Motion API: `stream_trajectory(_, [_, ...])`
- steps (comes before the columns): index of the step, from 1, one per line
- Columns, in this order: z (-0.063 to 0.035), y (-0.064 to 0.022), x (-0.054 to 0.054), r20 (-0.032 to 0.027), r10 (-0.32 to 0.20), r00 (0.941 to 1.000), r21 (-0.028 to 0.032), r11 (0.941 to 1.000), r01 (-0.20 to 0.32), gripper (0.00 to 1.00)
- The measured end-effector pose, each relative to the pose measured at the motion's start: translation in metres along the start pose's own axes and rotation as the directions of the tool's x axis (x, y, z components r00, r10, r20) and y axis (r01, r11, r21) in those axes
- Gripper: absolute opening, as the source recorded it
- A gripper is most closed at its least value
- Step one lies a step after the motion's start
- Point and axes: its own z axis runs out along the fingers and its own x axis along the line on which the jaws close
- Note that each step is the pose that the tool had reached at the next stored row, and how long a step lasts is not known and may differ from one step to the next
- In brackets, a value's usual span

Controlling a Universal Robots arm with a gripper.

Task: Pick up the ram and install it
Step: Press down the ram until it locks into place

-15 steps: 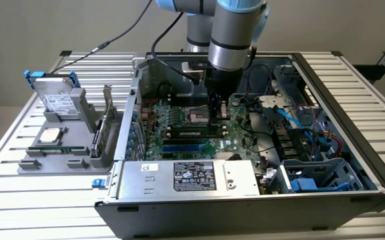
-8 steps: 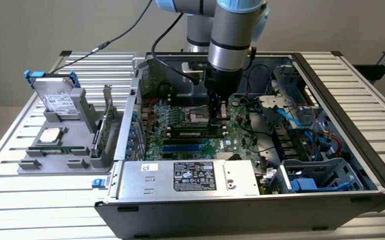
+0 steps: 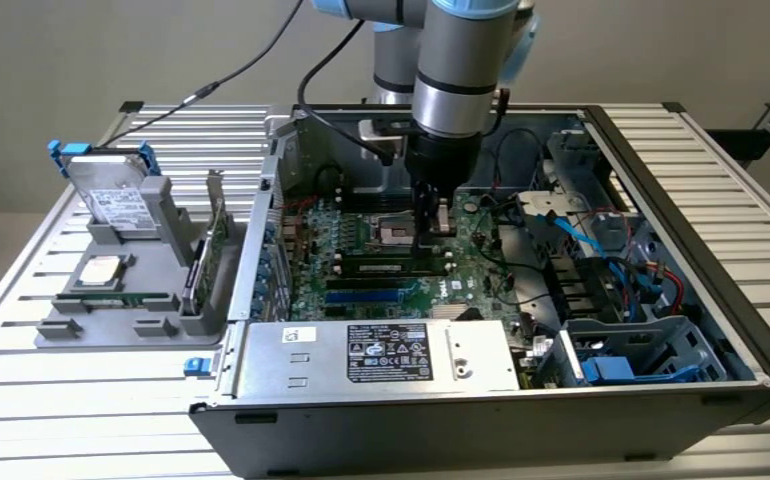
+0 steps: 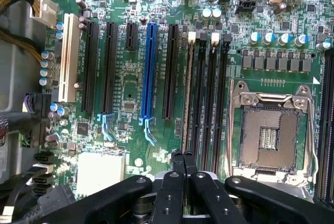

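A: Where is the ram (image 4: 187,93)?

B: It stands on edge in a memory slot just beside the empty CPU socket (image 4: 271,138), on the motherboard (image 3: 358,245) inside the open computer case (image 3: 492,400).

A: And the end effector (image 4: 183,161)?

B: Its fingers sit pressed together directly over the ram's top edge, gripping nothing visible. Judged from this, good seating needs straight downward pressure, kept in line with the slot, until both ends latch.
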Motion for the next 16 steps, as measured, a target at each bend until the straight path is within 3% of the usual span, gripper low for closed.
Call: stream_trajectory(16, [0.0022, 0.0293, -0.004, -0.0019, 0.004, 1.0, -0.0006, 1.0, -0.004, 0.1])
